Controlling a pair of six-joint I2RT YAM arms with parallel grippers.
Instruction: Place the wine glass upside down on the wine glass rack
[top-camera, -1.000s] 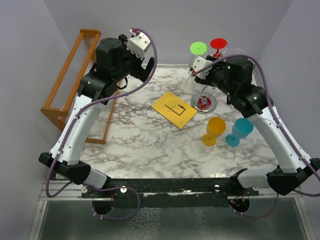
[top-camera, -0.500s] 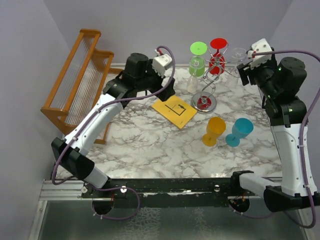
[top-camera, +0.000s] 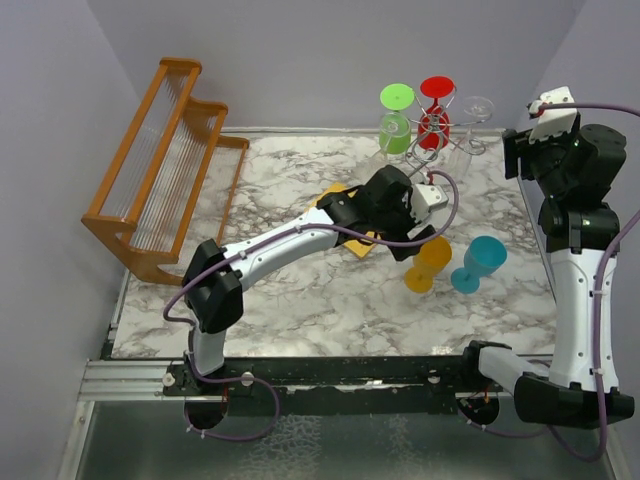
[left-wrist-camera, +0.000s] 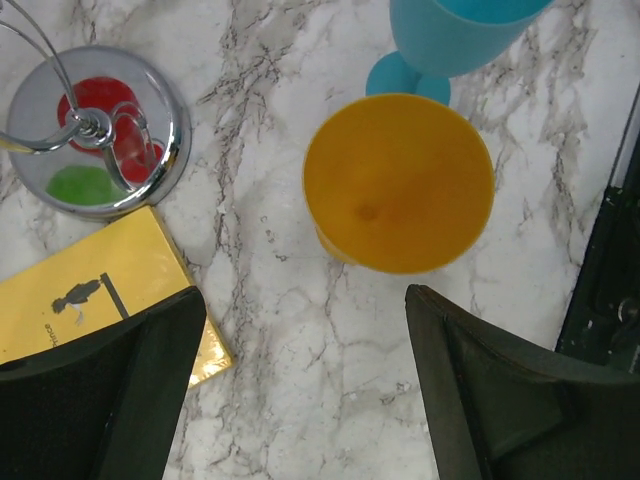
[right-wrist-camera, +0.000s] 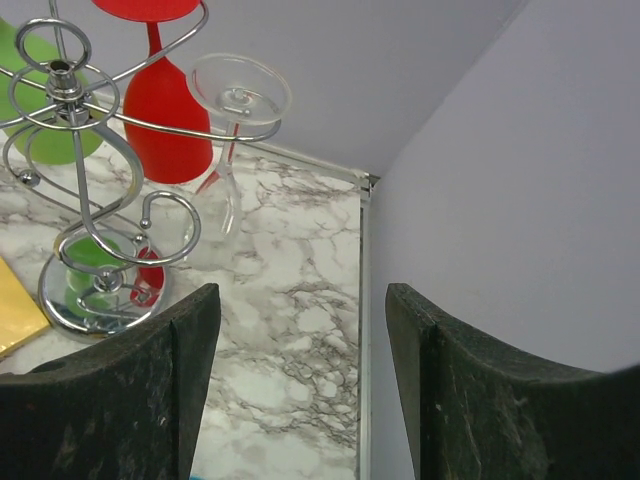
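My left fingers (left-wrist-camera: 120, 400) have swung across the marble table (left-wrist-camera: 270, 290) and now gape empty over the orange glass (left-wrist-camera: 397, 185) (smooth, round-mouthed). The right fingers (right-wrist-camera: 110, 400), backed away, stand apart, holding nothing. The clear glass (right-wrist-camera: 216, 212) hangs upside down on a curled arm of the chrome wire rack (left-wrist-camera: 38, 140).

This is a robotics lab cell, not a home. Plain pale lilac panel walls (top-camera: 330, 50) box in a small marble-patterned worktop (top-camera: 300, 290). Two white-and-black robot arms (top-camera: 280, 240) trailing purple cables (top-camera: 605, 106) are bolted to a black metal rail (top-camera: 340, 372) at its edge. An orange plastic goblet (left-wrist-camera: 398, 182) just ahead of the left end effector (left-wrist-camera: 303, 300) and a silver wire glass rack (right-wrist-camera: 95, 300) left of the right end effector (right-wrist-camera: 300, 300) look like staged props.
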